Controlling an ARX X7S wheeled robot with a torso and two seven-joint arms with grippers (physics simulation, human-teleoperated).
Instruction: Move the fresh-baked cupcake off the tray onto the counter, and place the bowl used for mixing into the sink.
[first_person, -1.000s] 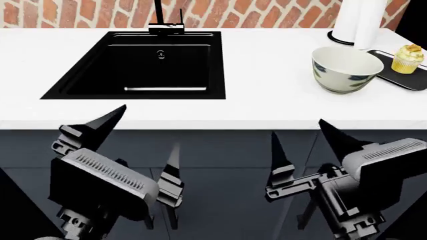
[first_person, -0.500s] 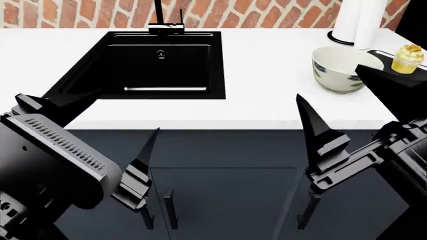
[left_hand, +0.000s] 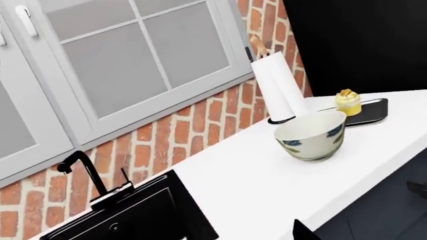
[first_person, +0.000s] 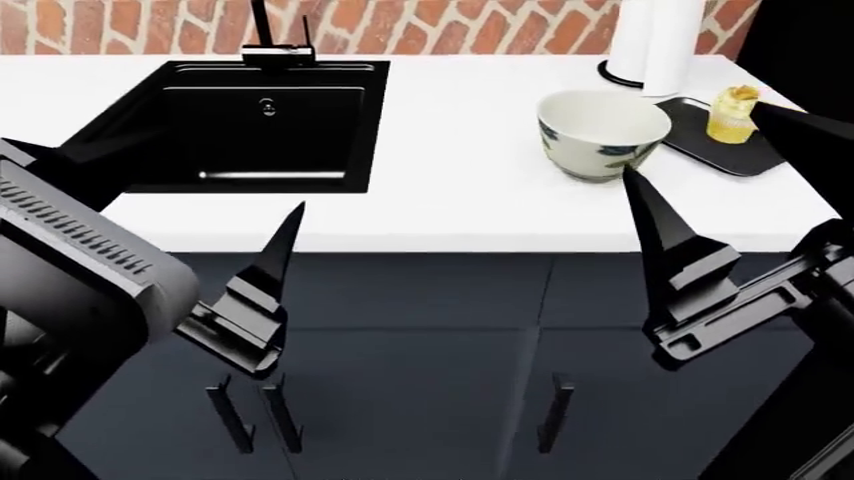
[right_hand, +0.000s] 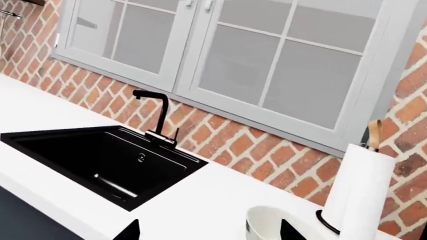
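Note:
The cupcake (first_person: 733, 112) stands upright on the black tray (first_person: 711, 150) at the counter's far right. The blotchy cream bowl (first_person: 601, 130) sits on the white counter (first_person: 454, 150) just left of the tray. The black sink (first_person: 240, 125) lies further left. My left gripper (first_person: 160, 195) is open and empty at the counter's front edge, before the sink. My right gripper (first_person: 701, 145) is open and empty, in front of the bowl and tray. In the right wrist view the bowl is behind the right fingertip. The left wrist view shows bowl (left_hand: 310, 135), cupcake (left_hand: 347, 101) and tray (left_hand: 371, 111).
A tall white paper-towel roll (first_person: 654, 40) stands behind the bowl, by the brick wall. A black faucet (first_person: 274, 45) rises at the sink's back edge. Dark cabinet doors with handles (first_person: 554, 410) run below the counter. A window (right_hand: 267, 60) sits in the wall.
The head view has shifted, so sink, bowl and tray sit further left in it. Both open grippers have risen from below the counter edge. Nothing on the counter has moved.

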